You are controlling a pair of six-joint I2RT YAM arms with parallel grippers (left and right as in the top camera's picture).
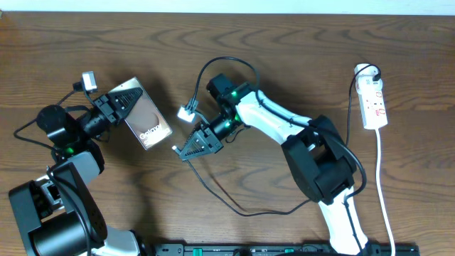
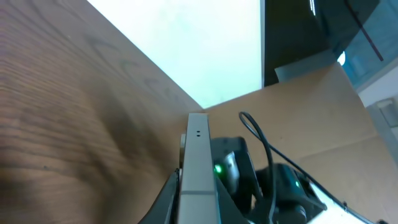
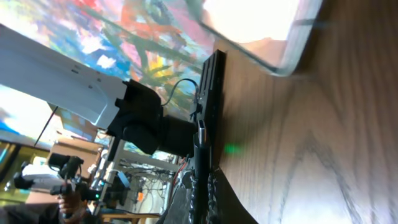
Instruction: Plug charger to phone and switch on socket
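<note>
**Overhead view, with both wrist views.** The flat brownish-grey rectangular phone (image 1: 151,119), lettered "Galaxy" in white, is seen at about 9 o'clock above the brown wooden table (image 1: 298,43). It is clamped at its 10 o'clock end by the left gripper (image 1: 122,103), whose black fingers are closed against its two faces. In the left wrist view the phone (image 2: 198,162) is shown edge-on, as a pale narrow strip rising between the dark fingers (image 2: 166,200). The slab is held clear of the wood.

The right gripper (image 1: 186,148) is placed at 5 o'clock of the phone, and its jaws are closed on the free end of the long thin black charger (image 1: 234,208). The small plug tip (image 1: 175,148) is seen projecting from the fingertips towards 9 o'clock, just beside the phone's nearest corner and not seen to touch it. In the right wrist view the plug tip (image 3: 200,132) is shown upright above the closed fingers, with the phone's rounded, brightly lit corner (image 3: 261,25) well apart at 1 o'clock.

From the gripper, the charger is laid in a slack loop across the table towards 5 o'clock.

The small elongated white socket (image 1: 374,99) with red switch marks is located at the table's 3 o'clock edge, well apart from both grippers. Its white cord (image 1: 384,199) is run towards 6 o'clock.
</note>
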